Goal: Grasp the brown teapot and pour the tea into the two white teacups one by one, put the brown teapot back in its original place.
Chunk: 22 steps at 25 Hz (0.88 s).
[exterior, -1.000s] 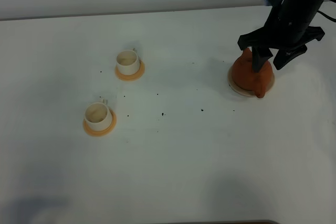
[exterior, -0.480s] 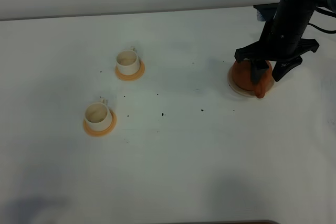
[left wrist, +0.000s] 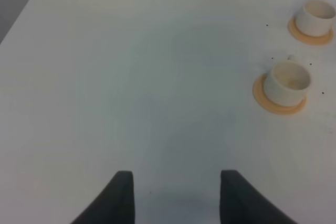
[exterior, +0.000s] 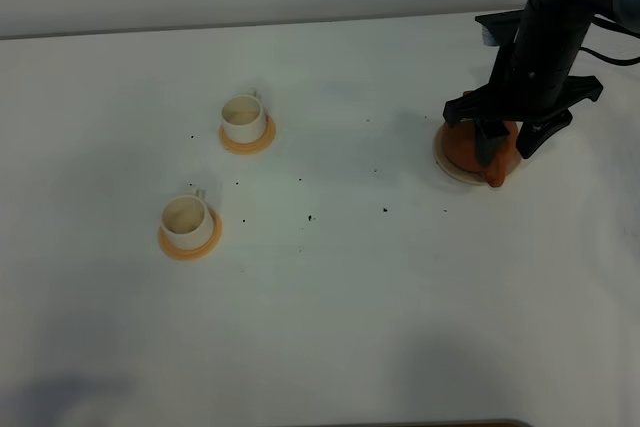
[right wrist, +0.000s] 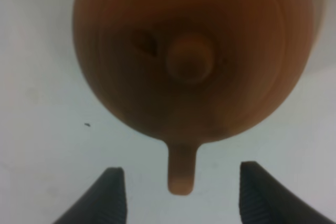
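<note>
The brown teapot sits on the pale beige disc at the right of the table. My right gripper is open and low over it, one finger on each side of the front. In the right wrist view the teapot fills the picture, and its handle points between my open fingertips. Two white teacups on orange saucers stand at the left, one farther and one nearer. My left gripper is open and empty above bare table, with both cups ahead of it.
Small dark specks lie scattered on the white table between the cups and the teapot. The table's back edge meets a grey wall. The right arm's cable hangs at the far right.
My right gripper has come down over the teapot, so its open fingers now sit lower around it. The teapot and the cups have not moved.
</note>
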### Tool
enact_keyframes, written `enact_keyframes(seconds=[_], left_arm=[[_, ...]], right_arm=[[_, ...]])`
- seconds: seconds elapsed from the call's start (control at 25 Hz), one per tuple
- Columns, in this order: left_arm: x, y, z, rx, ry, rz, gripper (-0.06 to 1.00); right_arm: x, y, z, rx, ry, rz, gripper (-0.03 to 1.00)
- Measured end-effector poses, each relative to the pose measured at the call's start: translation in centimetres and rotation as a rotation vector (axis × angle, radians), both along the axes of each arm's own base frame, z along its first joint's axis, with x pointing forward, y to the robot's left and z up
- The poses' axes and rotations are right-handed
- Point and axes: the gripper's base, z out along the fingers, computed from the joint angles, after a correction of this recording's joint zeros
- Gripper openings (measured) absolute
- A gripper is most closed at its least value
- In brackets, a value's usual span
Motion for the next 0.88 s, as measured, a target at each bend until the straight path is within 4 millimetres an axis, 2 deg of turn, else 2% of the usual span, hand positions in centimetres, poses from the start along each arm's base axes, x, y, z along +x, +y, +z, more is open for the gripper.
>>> enact_keyframes(seconds=[0.48, 0.88], left_arm=[[0.0, 0.0, 0.0, 0.0, 0.0, 0.0, 0.38], [0.0, 0.0, 0.0, 0.0, 0.0, 0.0, 0.38]], right_arm=[[0.22, -0.29, -0.99, -0.044, 0.003, 0.025, 0.44], [0.22, -0.23, -0.98, -0.038, 0.002, 0.038, 0.41]])
